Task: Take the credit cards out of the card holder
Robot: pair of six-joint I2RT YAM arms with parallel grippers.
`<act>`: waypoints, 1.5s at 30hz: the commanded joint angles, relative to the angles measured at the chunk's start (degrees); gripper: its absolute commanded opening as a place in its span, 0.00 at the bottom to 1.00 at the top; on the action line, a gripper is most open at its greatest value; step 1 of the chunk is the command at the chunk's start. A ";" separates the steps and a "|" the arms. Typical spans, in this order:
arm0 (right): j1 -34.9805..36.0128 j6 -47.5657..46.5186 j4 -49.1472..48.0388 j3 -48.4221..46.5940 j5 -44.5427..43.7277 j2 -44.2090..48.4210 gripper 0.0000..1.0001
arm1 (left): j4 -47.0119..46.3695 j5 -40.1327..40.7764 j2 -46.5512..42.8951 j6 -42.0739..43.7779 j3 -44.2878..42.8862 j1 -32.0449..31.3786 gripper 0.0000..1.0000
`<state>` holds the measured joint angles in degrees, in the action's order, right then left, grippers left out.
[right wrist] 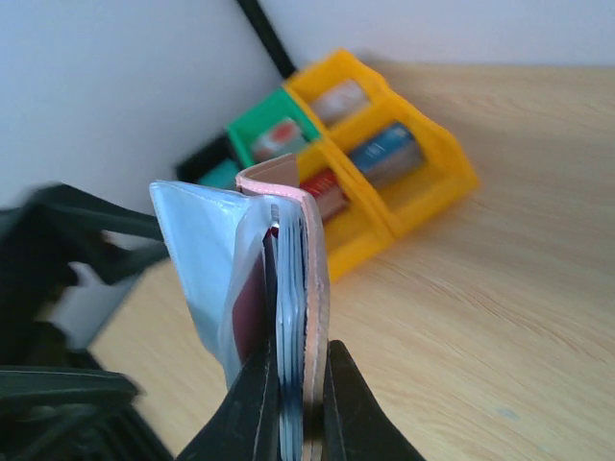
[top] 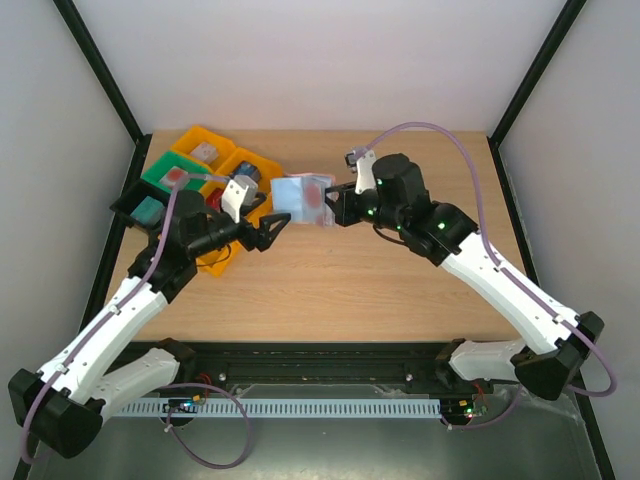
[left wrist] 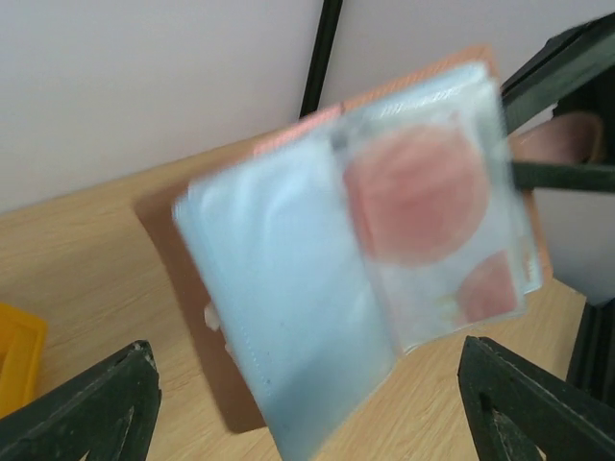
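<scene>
Your right gripper (top: 337, 206) is clamped on the card holder (top: 300, 198), held open above the table (top: 330, 290). Your left gripper (top: 279, 229), spread wide and empty, is nearer. The cards (left wrist: 423, 202) lie just beside it, at its 1 o'clock.

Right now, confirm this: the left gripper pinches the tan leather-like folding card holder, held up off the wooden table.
Not the left: the right gripper pinches the card holder, held up off the wooden table. The right wrist view shows it.
</scene>
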<state>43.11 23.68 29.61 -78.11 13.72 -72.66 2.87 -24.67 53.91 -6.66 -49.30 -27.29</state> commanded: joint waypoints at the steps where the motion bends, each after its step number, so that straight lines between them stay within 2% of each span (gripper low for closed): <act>1: -0.50 1.68 -11.30 0.50 12.02 1.60 0.02 | -1.25 -1.43 -1.45 -0.68 -0.35 0.46 0.90; 3: -0.56 1.97 -14.38 1.22 17.26 1.79 0.02 | -1.54 -1.39 -1.52 -1.12 -0.27 0.71 0.98; 7: -1.30 -0.61 -16.64 2.07 26.50 3.03 0.02 | -3.39 -6.94 -2.49 -3.82 -0.29 4.00 0.99; 10: -2.05 -3.42 -18.10 3.13 35.17 5.20 0.02 | -7.82 -23.45 -3.90 -5.53 -0.91 7.82 0.99; 12: -2.32 -7.17 -16.46 2.53 39.33 6.16 0.02 | -9.18 -31.18 -4.91 -5.59 -1.29 8.03 0.99; 16: -3.96 -12.73 -12.28 0.87 43.93 7.62 0.02 | -5.26 -32.73 -5.65 -1.99 -1.91 8.50 0.99; 20: -6.55 -13.29 -11.64 0.67 47.01 8.57 0.02 | -4.44 -33.83 -5.86 -1.72 -2.65 9.32 0.99; 24: -7.30 -11.52 -14.29 1.16 47.36 9.05 0.02 | -7.38 -37.64 -5.66 -4.11 -2.55 9.23 0.99; 27: -7.30 -10.06 -15.78 1.33 47.38 8.48 0.02 | -11.26 -37.51 -5.52 -6.89 -1.80 8.11 0.98; 31: -7.25 -8.03 -17.97 2.14 47.39 7.89 0.02 | -12.85 -36.84 -4.95 -8.28 -1.56 6.61 0.88; 35: -7.25 -5.86 -20.78 3.51 47.29 8.15 0.02 | -14.32 -35.80 -4.48 -9.52 -0.69 4.88 0.65; 37: -7.26 -5.71 -21.06 4.05 46.78 8.15 0.02 | -15.73 -35.47 -4.37 -10.76 -0.23 4.58 0.46; 40: -7.58 -7.82 -19.47 4.52 45.28 8.55 0.02 | -16.52 -34.60 -4.38 -11.90 -0.41 4.52 0.04; 42: -8.40 -8.99 -18.68 5.10 43.41 9.46 0.09 | -16.25 -33.38 -4.66 -12.65 -0.91 4.88 0.02; 45: -9.93 -9.69 -19.85 7.25 41.79 11.68 0.29 | -17.29 -33.25 -5.23 -13.27 -1.19 5.67 0.02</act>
<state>34.81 15.33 12.23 -72.86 57.76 -64.40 -10.35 -59.29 49.60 -18.33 -49.76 -22.59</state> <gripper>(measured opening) 0.207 0.035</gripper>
